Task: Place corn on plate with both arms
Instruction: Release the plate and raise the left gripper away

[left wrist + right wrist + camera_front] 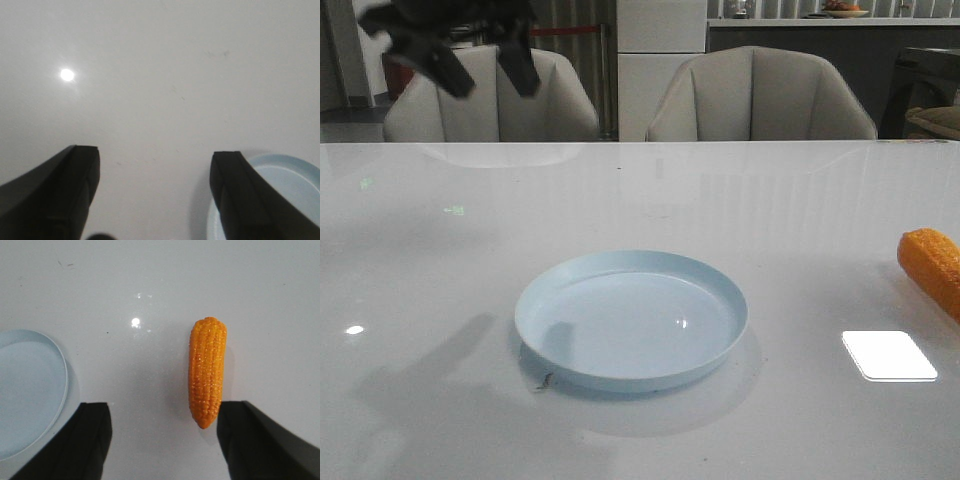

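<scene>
While the corn lies flat on the white desk at its right edge, partly cut off in the front view, the plate sits empty near the middle of the desk's near half, well apart from it. Right gripper: fingers spread wide, holding nothing, poised above the cob, whose tapered tip lies close to one finger rather than centred in the gap. Left gripper: raised over the desk just left of the plate, fingers parted, empty. Likely risks: an off-centre closure could nudge the glossy cob, letting it roll toward the right edge; a grip near the taper could slip during transfer.
</scene>
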Controlling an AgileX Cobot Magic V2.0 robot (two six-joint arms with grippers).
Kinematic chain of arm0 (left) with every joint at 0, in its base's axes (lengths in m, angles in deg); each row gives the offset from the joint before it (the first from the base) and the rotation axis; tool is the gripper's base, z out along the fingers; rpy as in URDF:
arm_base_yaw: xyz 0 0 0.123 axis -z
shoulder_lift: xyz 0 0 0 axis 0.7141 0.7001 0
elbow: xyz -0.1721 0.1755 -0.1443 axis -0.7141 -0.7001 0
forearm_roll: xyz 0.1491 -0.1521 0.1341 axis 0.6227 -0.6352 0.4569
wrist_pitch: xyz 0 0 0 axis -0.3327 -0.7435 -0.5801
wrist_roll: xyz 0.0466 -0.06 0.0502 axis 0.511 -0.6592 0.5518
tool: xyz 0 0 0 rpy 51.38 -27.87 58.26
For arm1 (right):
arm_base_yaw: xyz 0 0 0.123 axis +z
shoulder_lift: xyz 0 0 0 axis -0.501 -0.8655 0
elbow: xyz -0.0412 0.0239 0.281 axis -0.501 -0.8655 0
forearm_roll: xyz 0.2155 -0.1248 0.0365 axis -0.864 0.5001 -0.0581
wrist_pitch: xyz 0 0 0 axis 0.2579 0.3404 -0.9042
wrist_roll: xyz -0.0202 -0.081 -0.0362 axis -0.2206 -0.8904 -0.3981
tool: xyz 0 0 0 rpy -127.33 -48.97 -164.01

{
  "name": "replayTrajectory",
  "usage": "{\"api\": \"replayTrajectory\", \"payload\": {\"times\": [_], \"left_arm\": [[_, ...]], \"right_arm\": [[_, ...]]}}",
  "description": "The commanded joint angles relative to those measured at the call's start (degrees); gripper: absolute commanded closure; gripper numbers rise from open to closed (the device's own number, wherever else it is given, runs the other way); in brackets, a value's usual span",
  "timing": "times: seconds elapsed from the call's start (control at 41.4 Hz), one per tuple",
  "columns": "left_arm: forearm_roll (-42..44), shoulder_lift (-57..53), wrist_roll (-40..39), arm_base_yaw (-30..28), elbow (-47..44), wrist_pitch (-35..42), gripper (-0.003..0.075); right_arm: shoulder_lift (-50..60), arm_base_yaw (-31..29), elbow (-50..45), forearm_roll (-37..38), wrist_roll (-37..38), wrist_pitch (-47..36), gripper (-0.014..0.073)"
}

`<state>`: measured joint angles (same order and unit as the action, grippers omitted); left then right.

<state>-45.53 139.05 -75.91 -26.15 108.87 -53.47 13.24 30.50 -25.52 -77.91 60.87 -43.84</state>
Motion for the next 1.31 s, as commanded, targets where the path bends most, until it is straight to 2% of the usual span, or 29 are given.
{"api": "replayTrajectory", "payload": {"times": [0.0, 0.169, 0.363, 0.508, 0.628, 0.894, 1.281], "left_arm": [[4.0, -8.9, -1.5, -2.0, 1.2, 3.9, 0.0195], [4.0, -20.1, -2.0, -8.5, -6.2, 9.9, 0.0195], [4.0, -35.6, -2.0, -18.2, -27.8, 18.0, 0.0195], [4.0, -43.8, -2.0, -20.2, -41.3, 23.1, 0.0195], [4.0, -48.9, -2.0, -20.2, -48.7, 26.4, 0.0195], [4.3, -52.0, -2.0, -20.2, -52.1, 26.9, 0.0195], [4.3, -52.0, -2.0, -20.2, -52.1, 26.8, 0.0195]], "right_arm": [[0.8, 0.1, 2.0, -0.5, -0.3, -3.1, 0.0039], [0.8, 0.1, 2.0, -0.5, -0.3, -3.1, 0.0039], [0.8, 0.1, 2.0, -0.5, -0.3, -3.1, 0.0039], [0.8, 0.1, 2.0, -0.5, -0.3, -3.1, 0.0039], [0.8, 0.1, 2.0, -0.5, -0.3, -2.0, 0.0039], [-4.5, 0.0, 4.9, -0.5, -0.3, -0.7, 0.0043], [-28.7, -0.2, 24.0, 0.9, 0.1, 12.6, 0.0043]]}}
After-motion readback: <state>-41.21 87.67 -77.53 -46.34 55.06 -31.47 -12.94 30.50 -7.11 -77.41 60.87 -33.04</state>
